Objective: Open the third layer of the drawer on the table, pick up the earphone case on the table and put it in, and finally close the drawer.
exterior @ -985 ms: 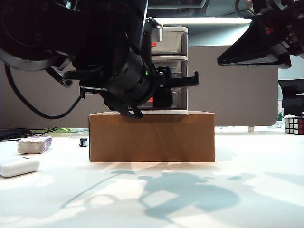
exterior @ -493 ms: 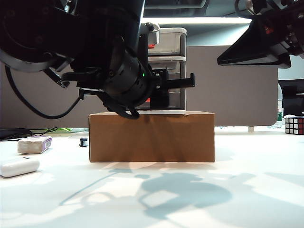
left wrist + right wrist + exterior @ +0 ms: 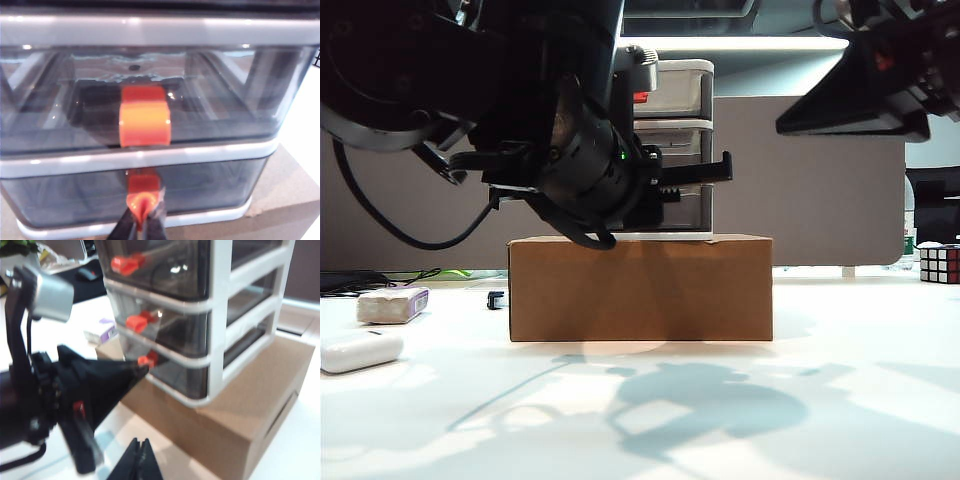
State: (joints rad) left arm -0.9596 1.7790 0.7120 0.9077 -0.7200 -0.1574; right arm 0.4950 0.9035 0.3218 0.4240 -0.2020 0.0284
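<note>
Since a second ago, the left gripper point(image 3: 142, 220) has closed its jaws: they now pinch the red handle point(image 3: 144, 192) of the third layer point(image 3: 200, 187), the lowest drawer of the drawer point(image 3: 675, 140). In the left wrist view the dark jaw tips meet on the lower edge of that handle, and the handle of the drawer above point(image 3: 145, 117) sits straight over it. The third layer looks pushed in, its front level with the white frame. Otherwise the left arm has barely shifted in the exterior view; its bulky black body hides most of the unit's left side.

The drawer stands on a brown cardboard box point(image 3: 640, 288), which rests on the white surface point(image 3: 820, 400). The right wrist view shows all three smoky drawers shut, each with a red handle, and the left gripper reaching the lowest one point(image 3: 146, 360).

The right gripper point(image 3: 139, 457) hangs high at the upper right of the exterior view point(image 3: 860, 100), well apart from the drawer; its dark jaw tips are pressed together on nothing.

The earphone case point(image 3: 360, 351) lies on the surface at the far left, well apart from the box. Just behind it is a greyish block with a purple end point(image 3: 393, 304). A Rubik's cube point(image 3: 939, 263) sits at the far right edge.
</note>
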